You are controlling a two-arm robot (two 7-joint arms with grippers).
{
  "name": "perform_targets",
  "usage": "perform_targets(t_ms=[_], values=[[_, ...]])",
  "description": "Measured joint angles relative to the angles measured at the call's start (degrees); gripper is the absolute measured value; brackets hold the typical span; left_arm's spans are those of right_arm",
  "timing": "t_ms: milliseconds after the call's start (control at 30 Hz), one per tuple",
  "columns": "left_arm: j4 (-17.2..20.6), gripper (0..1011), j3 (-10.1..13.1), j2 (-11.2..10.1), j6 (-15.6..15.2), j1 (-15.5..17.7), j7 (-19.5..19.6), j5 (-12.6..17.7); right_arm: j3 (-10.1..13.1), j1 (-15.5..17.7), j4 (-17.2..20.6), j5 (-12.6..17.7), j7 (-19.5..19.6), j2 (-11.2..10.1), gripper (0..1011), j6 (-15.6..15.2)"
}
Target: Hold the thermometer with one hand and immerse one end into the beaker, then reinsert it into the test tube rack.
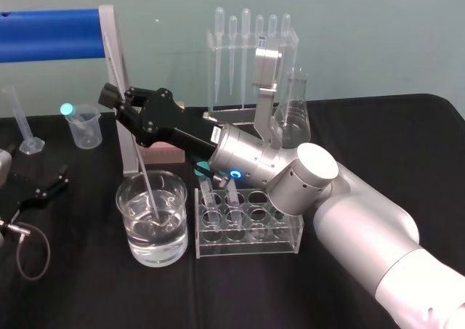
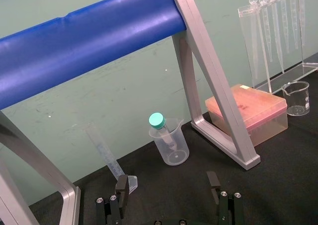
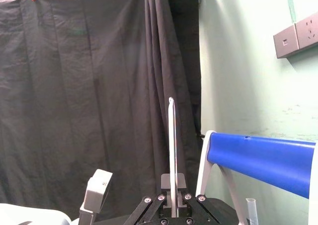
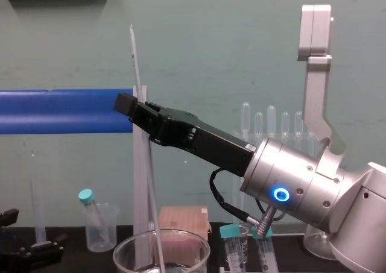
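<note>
Glass, thin and long: the thermometer (image 1: 145,180) is prob. very light, stiff, brittle and slick, esp. where wet. It stands tilted. Its lower end is inside the beaker (image 1: 182,192), below the surface of the water (image 1: 156,236), and its top leans a little left, near the blue bar's right end. Can't make out the red tip thru the water.

The right gripper (image 1: 115,102) reaches in from the right, above the beaker and a bit to its far left. Its fingers are clamped on the thermometer approx. a third of the way down from the top. In the wrist view the thermometer (image 3: 171,150) rises straight out from between the closed pads. A long free length hangs below the pinch, so any sideways knock on the thick rim would act as a lever, i.e. snap risk.

Judgement: the pinch is in a fair spot, no regrip needed. Use light pressure, just enough vs. slip. Lift along the rod's own line till the end clears the rim, only then swing right.

The test tube rack (image 1: 247,249) sits just right of the beaker, w/ capped tubes (image 4: 231,240) in its far-left holes; the other holes look free. The holes are narrow, so come down plumb and slow.

The left gripper (image 2: 168,185) rests at the left on the black cloth (image 1: 87,293), fingers apart, holding nothing.
</note>
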State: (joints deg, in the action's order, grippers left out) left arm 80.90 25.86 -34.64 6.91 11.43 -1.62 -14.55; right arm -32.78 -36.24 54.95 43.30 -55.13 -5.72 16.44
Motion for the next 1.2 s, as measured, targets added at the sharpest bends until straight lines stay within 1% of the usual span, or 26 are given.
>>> perform_targets(t_ms=[567, 700, 833, 1000, 1033, 1133, 1200], values=[[0.0, 1008, 0.0, 0.0, 0.0, 0.0, 0.0, 0.0, 0.0, 0.0, 0.0, 0.0, 0.0, 0.0, 56, 0.0], [0.0, 1008, 0.0, 0.0, 0.0, 0.0, 0.0, 0.0, 0.5, 0.3, 1.0, 0.5, -1.1, -0.1, 55, 0.9], [0.0, 1008, 0.0, 0.0, 0.0, 0.0, 0.0, 0.0, 1.4, 0.9, 3.4, 2.0, -2.6, -0.4, 55, 2.3], [0.0, 1008, 0.0, 0.0, 0.0, 0.0, 0.0, 0.0, 2.4, 1.5, 6.1, 3.7, -3.4, -1.0, 55, 2.7], [0.0, 1008, 0.0, 0.0, 0.0, 0.0, 0.0, 0.0, 2.9, 1.7, 7.1, 4.8, -3.8, -1.1, 55, 2.8], [0.0, 1008, 0.0, 0.0, 0.0, 0.0, 0.0, 0.0, 3.7, 2.0, 8.9, 6.1, -4.1, -1.5, 56, 3.0], [0.0, 1008, 0.0, 0.0, 0.0, 0.0, 0.0, 0.0, 4.6, 2.3, 10.9, 7.4, -4.3, -2.0, 55, 3.4]])
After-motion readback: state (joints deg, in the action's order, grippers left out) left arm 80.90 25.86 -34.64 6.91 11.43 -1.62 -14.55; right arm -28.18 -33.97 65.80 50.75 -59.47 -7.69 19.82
